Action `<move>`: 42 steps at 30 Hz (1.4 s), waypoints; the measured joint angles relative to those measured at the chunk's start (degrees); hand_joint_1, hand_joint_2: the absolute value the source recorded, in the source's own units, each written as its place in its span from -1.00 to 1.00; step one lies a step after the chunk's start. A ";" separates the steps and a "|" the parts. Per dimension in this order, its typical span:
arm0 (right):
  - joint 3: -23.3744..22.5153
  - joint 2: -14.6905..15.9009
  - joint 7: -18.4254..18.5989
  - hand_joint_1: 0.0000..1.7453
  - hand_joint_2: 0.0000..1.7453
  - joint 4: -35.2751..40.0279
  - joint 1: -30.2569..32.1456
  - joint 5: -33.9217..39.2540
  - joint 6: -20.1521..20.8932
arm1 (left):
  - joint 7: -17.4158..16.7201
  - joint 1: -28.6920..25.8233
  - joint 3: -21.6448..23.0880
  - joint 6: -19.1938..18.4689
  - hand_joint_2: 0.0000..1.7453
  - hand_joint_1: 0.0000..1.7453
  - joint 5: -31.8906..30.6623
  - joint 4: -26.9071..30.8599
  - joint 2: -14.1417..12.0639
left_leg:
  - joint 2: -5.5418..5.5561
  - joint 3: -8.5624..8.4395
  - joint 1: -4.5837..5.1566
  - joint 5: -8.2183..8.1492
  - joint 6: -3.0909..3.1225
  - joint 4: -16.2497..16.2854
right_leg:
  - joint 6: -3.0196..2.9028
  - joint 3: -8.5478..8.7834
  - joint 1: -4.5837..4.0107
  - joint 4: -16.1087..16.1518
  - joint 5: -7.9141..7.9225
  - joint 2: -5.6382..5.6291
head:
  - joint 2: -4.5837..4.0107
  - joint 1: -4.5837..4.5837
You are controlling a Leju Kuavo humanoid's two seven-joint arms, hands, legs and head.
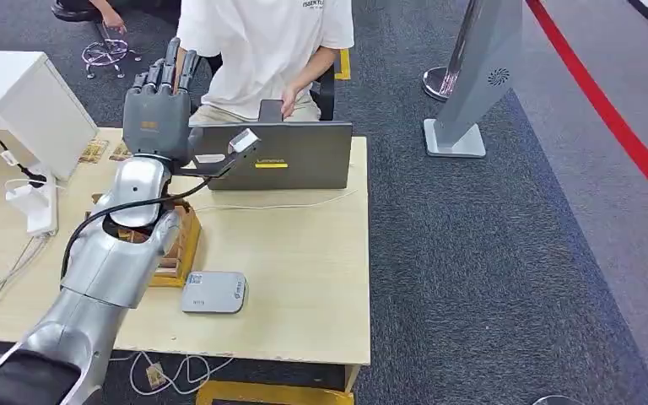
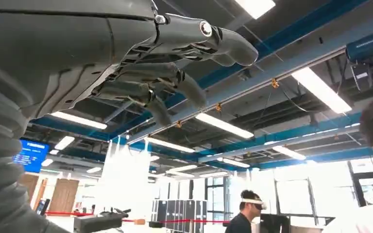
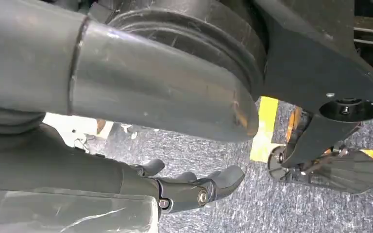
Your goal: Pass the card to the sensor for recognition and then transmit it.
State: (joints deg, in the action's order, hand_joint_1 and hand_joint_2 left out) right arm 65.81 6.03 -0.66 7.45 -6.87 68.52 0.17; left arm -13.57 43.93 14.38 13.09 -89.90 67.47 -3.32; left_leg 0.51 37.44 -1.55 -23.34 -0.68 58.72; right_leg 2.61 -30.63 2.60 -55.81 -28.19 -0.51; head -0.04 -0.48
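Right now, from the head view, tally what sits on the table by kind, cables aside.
Laptop: 1
White reader: 1
Wooden box: 1
Power strip: 1
Large white box: 1
Small brown flat pieces: 2
Total: 7

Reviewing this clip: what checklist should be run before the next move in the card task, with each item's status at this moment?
1. Card held in left hand: not ok; the hand is raised, fingers apart, holding nothing.
2. Card's whereabouts: cannot tell.
3. Sensor lying uncovered on the table: ok.
4. Right hand free: ok; it hangs above the floor, holding nothing.
5. Person seated behind the laptop, facing the robot: ok.
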 joint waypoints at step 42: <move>1.62 2.08 6.75 -1.00 -1.00 -0.92 1.93 4.96 -2.47 | 13.07 -33.90 -73.21 15.03 1.00 -1.00 17.08 -38.89 -51.10 | 0.19 -1.27 -0.29 -1.66 -0.81 -0.14 | -0.87 1.30 -0.26 0.01 -1.91 0.24 | 0.00 -0.33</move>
State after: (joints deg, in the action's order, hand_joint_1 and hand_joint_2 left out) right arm 67.43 8.11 6.10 6.54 -4.94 73.48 -2.29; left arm -0.50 10.03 -58.82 28.12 -72.82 28.58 -54.42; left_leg 0.70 36.16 -1.84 -25.00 -1.49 58.58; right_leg 1.74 -29.34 2.33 -55.81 -30.10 -0.27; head -0.04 -0.81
